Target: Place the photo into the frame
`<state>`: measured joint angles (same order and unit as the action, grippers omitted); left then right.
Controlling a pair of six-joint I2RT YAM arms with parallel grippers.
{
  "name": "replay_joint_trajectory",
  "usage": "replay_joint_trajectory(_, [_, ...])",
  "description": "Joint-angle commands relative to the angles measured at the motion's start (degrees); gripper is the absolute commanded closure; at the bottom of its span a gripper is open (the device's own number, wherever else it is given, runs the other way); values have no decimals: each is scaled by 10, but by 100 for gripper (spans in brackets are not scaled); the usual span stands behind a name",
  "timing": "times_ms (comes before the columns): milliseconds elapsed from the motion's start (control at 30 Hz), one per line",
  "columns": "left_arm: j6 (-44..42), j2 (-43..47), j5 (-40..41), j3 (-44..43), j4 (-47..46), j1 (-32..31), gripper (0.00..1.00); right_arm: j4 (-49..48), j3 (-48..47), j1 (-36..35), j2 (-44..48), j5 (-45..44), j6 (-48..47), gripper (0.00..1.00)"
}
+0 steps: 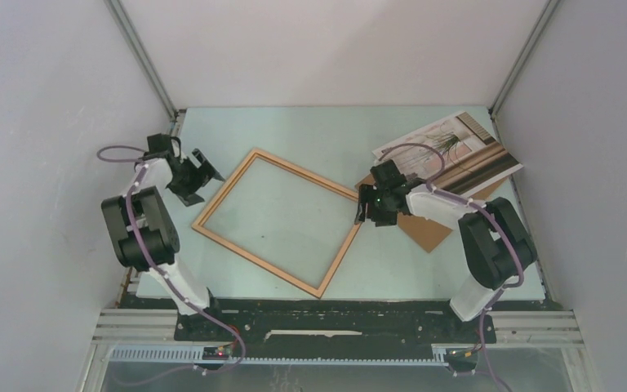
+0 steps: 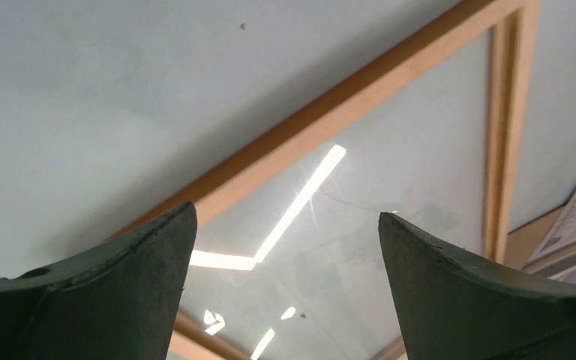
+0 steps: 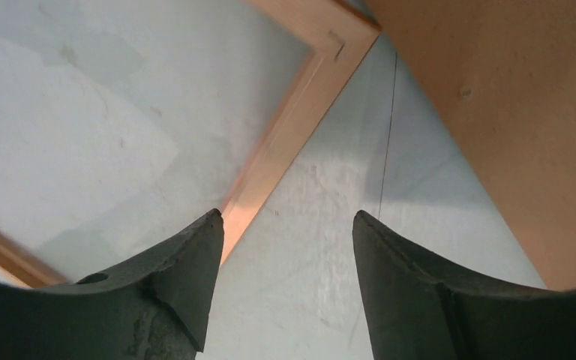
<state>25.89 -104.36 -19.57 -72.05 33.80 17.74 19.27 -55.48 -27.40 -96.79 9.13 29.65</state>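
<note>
The thin light-wood frame [image 1: 308, 174] lies flat in the middle of the table, turned like a diamond; its pane reflects ceiling lights in the left wrist view. The photo [image 1: 449, 147] lies at the back right, partly on a brown board. My left gripper [image 1: 208, 167] hovers open just outside the frame's left corner, and the frame's rail [image 2: 330, 112] runs ahead of its empty gripper [image 2: 285, 217]. My right gripper [image 1: 365, 211] is open and empty beside the frame's right corner [image 3: 285, 142], over bare table.
A plain brown backing board [image 1: 426, 231] lies under the photo's near edge, right of my right gripper, and fills the right wrist view's upper right [image 3: 510, 97]. Grey walls close in the table on three sides.
</note>
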Motion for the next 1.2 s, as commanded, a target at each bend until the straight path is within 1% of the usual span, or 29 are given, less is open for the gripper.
replay_joint_trajectory(0, [30, 147, 85, 7, 34, -3, 3, 139, -79, -81, 61, -176, -72, 27])
replay_joint_trajectory(33, [36, 172, 89, 24, 25, -3, 4, 155, -94, -106, 62, -196, -79, 26])
replay_joint_trajectory(100, [46, 215, 95, 60, 5, -3, 5, 159, -125, -156, 51, -196, -90, 26])
replay_joint_trajectory(133, [46, 231, 95, 78, -2, -4, 6, 152, -142, -180, 37, -184, -90, 26])
replay_joint_trajectory(200, [42, 249, 104, 93, -12, -4, 6, 131, -179, -225, -2, -124, -83, 28])
replay_joint_trajectory(267, [31, 249, 112, 94, -18, -4, 6, 126, -234, -264, -58, -85, -75, 30])
replay_joint_trajectory(300, [24, 243, 115, 89, -16, -3, 6, 138, -274, -283, -92, -81, -74, 31])
replay_joint_trajectory(367, [15, 228, 110, 74, -3, -1, 7, 170, -359, -318, -155, -90, -83, 32])
replay_joint_trajectory(467, [11, 224, 98, 76, -10, 1, 8, 201, -471, -359, -238, -129, -110, 32])
replay_joint_trajectory(600, [13, 230, 79, 92, -19, 11, 9, 218, -573, -387, -316, -141, -138, 33])
replay_joint_trajectory(700, [17, 241, 74, 106, -32, 14, 9, 211, -600, -399, -340, -145, -162, 35])
replay_joint_trajectory(867, [19, 244, 75, 112, -37, 14, 9, 177, -606, -422, -357, -148, -210, 38])
replay_joint_trajectory(1000, [22, 243, 73, 113, -39, 14, 9, 154, -609, -433, -366, -160, -230, 41])
replay_joint_trajectory(1167, [23, 240, 71, 116, -41, 15, 9, 151, -632, -440, -385, -165, -242, 54])
